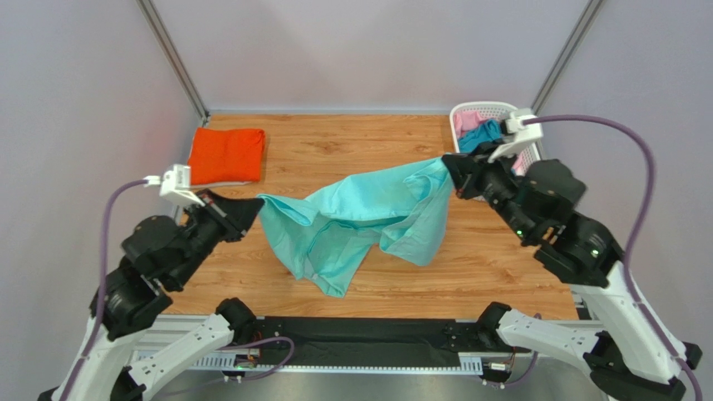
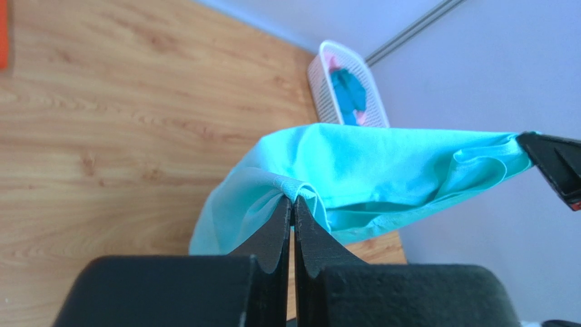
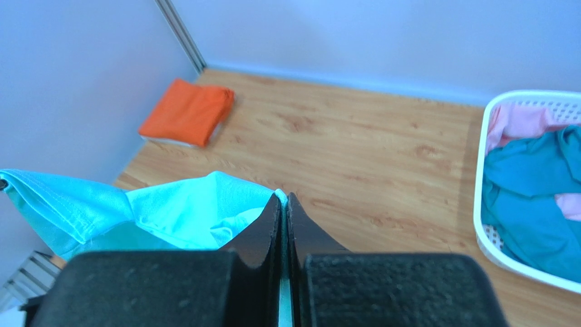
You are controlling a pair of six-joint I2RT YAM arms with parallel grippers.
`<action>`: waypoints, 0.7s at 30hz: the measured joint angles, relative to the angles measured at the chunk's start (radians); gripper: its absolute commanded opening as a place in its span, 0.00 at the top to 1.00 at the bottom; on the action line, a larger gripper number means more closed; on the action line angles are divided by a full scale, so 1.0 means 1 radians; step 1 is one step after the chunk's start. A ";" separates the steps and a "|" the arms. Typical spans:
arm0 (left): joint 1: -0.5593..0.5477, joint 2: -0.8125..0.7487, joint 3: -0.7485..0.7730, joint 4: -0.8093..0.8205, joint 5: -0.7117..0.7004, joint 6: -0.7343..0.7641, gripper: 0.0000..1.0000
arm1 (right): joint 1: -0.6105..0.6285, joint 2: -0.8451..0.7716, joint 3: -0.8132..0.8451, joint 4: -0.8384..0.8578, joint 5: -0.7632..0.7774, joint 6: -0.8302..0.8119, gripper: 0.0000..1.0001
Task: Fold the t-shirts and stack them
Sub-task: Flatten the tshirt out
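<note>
Over the middle of the wooden desk [image 1: 368, 142], slung between the two arms: light mint-green soft-cloth t-shirt [image 1: 360, 219]. It is held up at two points and its lower folds droop toward the near edge. Cannot tell from the top view whether the lowest tip touches the wood.

Risks (judgement):
- The cloth hangs bunched and twisted, not spread. Laid down this way it would likely land creased, and any fold made on it would run crooked.
- Each grip looks like a small bite at an edge. Pulling the arms apart to stretch the shirt could drag cloth out of one grip. The shirt would then swing from the other and drop in a heap.
- The right grip sits just beside the white slotted plastic basket [image 1: 502, 109] at the far right corner, which holds a darker teal t-shirt [image 1: 479, 135] and a pink t-shirt [image 1: 467, 120]. A trailing fold could catch its rim.
- The folded orange t-shirt [image 1: 226, 154] lies at the far left corner, near the left arm. A wide sweep of hanging cloth could knock that stack askew.

End effectors:
- Left gripper [image 2: 293, 201]: fingers pressed together, pinching a ridge of mint cloth at the tips, with cloth spilling to both sides.
- Right gripper [image 3: 283, 197]: fingers closed with hardly a gap, mint cloth clamped between them. The top view shows the shirt's far right end finishing in this grip.
</note>
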 measured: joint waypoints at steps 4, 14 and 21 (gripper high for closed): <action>0.000 -0.050 0.134 -0.024 -0.015 0.047 1.00 | 0.000 -0.066 0.122 -0.051 -0.006 -0.009 1.00; 0.000 -0.166 0.373 -0.076 -0.066 0.128 1.00 | 0.000 -0.226 0.274 -0.167 -0.053 -0.005 1.00; 0.000 -0.169 0.423 -0.095 -0.071 0.145 1.00 | 0.000 -0.286 0.266 -0.225 -0.099 0.023 1.00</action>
